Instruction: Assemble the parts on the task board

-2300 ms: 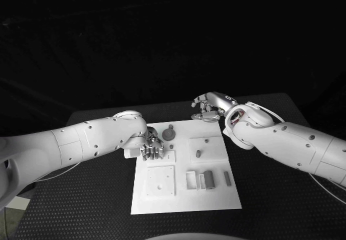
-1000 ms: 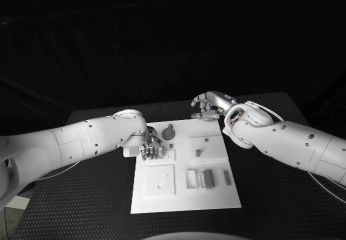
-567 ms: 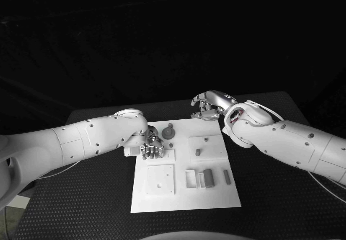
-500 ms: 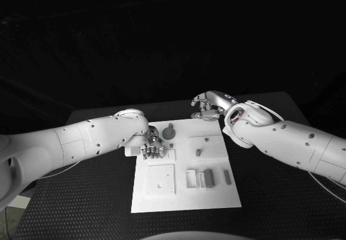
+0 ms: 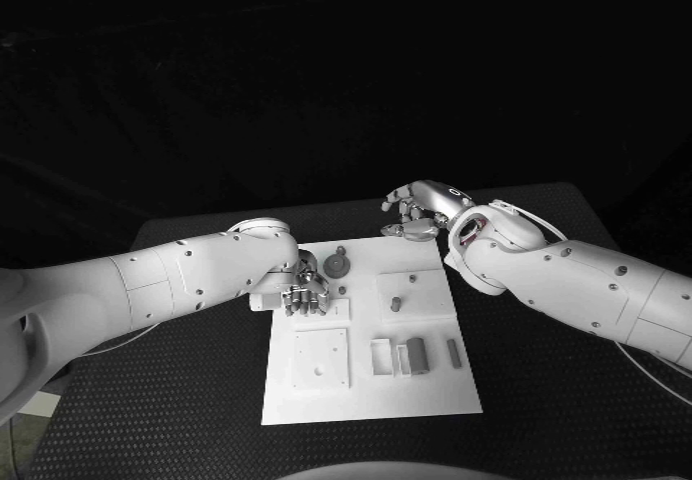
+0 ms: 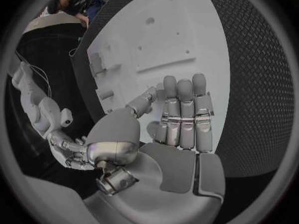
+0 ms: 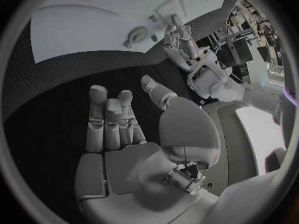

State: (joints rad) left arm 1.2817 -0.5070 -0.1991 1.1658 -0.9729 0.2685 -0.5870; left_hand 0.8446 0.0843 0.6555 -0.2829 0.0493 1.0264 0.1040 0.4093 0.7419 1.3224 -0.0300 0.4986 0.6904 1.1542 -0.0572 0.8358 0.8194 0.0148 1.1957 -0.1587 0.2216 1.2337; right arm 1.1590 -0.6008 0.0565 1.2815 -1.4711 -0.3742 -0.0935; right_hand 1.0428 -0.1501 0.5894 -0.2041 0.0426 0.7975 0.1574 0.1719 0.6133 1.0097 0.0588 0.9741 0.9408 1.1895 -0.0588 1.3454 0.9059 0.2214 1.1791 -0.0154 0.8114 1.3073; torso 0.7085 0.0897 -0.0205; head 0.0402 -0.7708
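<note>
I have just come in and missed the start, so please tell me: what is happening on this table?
A two-armed robot is working at a white task board on a black table. Its left hand hovers low over the board's left edge, fingers curled down and probably gripping something, beside a round grey part. Its right hand is raised past the board's far edge, holding nothing. Other small grey parts lie or stand on the board.
</note>
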